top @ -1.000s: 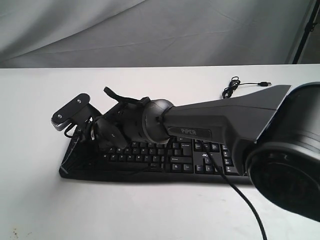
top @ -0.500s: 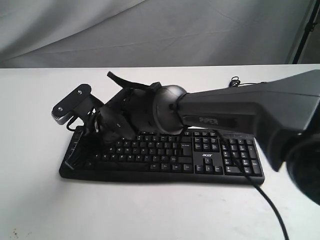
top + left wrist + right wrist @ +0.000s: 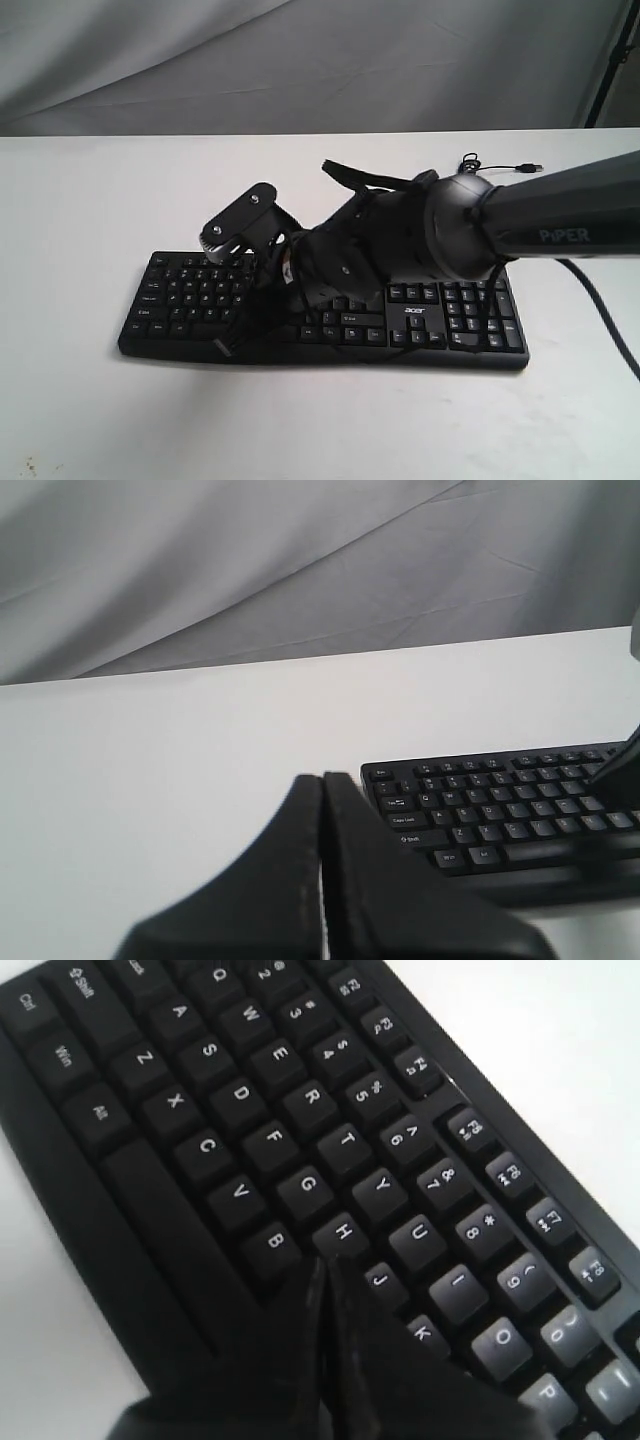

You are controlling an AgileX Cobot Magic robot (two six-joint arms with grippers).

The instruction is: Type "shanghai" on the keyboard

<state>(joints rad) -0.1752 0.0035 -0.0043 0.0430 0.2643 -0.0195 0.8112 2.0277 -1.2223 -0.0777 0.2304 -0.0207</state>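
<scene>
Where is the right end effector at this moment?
In the right wrist view, the right end effector is shut over the keyboard, near its middle, tips beside the H key.

A white table (image 3: pixel 90 200) under even light; behind the table hangs creased grey cloth (image 3: pixel 300 60), with a dark pole (image 3: pixel 613 70)

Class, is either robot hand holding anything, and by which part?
Nothing is held. The right hand is shut, empty, its tip beside the H key of the keyboard; the left hand is also shut and empty.

Black arm (image 3: pixel 560 215), rounded joint (image 3: pixel 455 225), white "PIPER" lettering (image 3: pixel 565 236).
</scene>
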